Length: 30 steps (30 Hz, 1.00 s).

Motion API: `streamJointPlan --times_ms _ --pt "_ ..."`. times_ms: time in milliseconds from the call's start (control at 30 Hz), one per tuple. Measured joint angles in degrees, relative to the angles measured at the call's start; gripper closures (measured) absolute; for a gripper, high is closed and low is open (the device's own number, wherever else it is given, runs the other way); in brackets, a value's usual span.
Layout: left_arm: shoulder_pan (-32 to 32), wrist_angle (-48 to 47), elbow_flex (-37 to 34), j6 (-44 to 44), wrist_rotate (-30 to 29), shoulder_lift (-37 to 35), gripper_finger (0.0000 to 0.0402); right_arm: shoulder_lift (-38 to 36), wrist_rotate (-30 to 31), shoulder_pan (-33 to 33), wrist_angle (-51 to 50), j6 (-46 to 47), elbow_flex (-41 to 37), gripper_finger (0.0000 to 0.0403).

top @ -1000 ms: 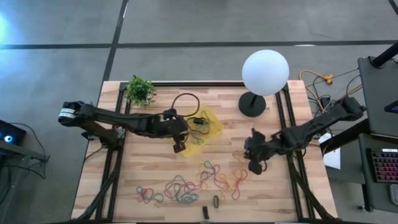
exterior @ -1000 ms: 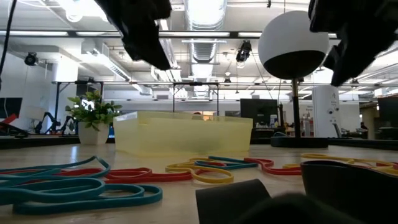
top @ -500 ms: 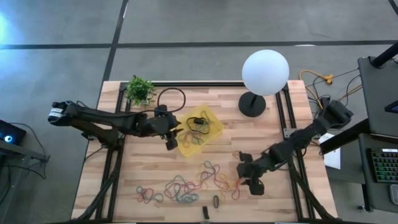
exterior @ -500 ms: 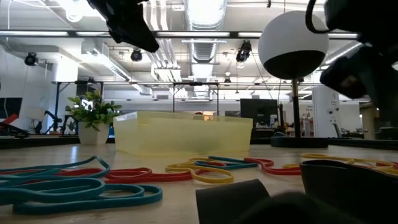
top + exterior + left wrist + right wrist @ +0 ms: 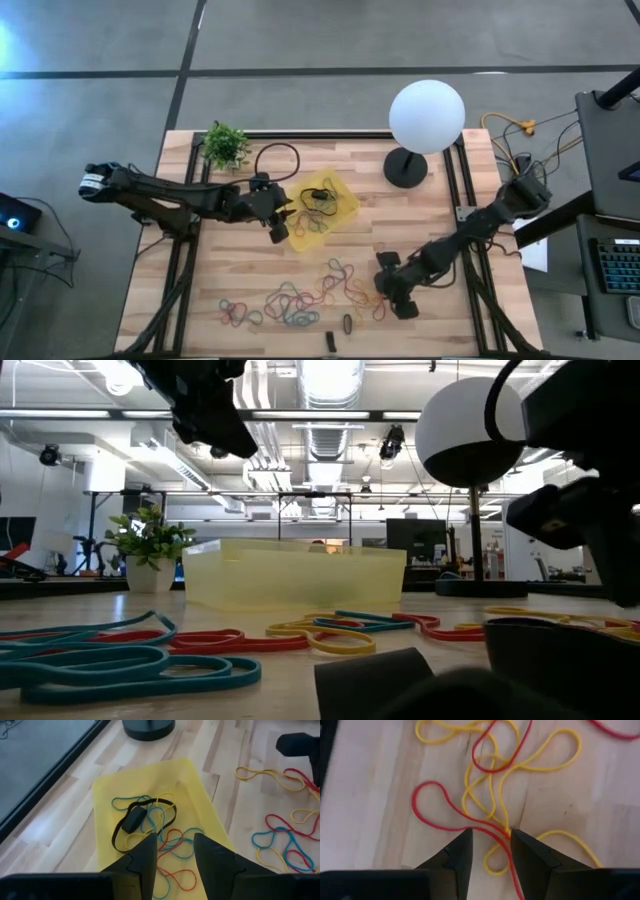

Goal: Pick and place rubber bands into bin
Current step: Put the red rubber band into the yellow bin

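Wooden table (image 5: pixel 230 275): pale planks, carrying all items listed.
Bin (image 5: pixel 343 192): translucent yellow tray at the table's middle, between the plant and the lamp base; holds several bands already, blue, red and yellow loops plus a black one with a dark oblong piece on it.
Rubber bands (image 5: pixel 300 295): loose scatter of red, yellow, green and blue loops on the near half of the table, apart from the bin; a large black ring (image 5: pixel 277 160) lies just beside the plant.
Left gripper (image 5: pixel 277 226): at the bin's left edge, above it; fingers (image 5: pixel 145 857) parted by a narrow gap, nothing between them.
Right gripper (image 5: pixel 393 297): down at the right end of the scatter; fingers (image 5: pixel 462 851) slightly apart, straddling crossed red and yellow bands (image 5: pixel 495 820) on the wood, no hold visible.
Lamp (image 5: pixel 427 115): white globe, black round base, far right.
Plant (image 5: pixel 225 146): small green, far left corner.
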Motion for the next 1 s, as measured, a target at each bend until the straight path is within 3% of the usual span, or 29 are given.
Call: streamJointPlan --times_ms 400,700,1000 --pt "0.0 0.0 0.2 0.0 0.0 -0.3 0.0288 2.6 0.1 0.0 -0.2 0.2 0.0 0.0302" --pt "0.0 0.2 0.2 -0.8 0.1 -0.3 0.0288 1.9 -0.2 0.0 -1.1 0.8 0.0 0.0388" --pt "0.0 0.2 0.2 -0.7 0.1 -0.3 0.0288 -2.3 -0.1 0.0 -1.4 1.2 0.0 0.0394"
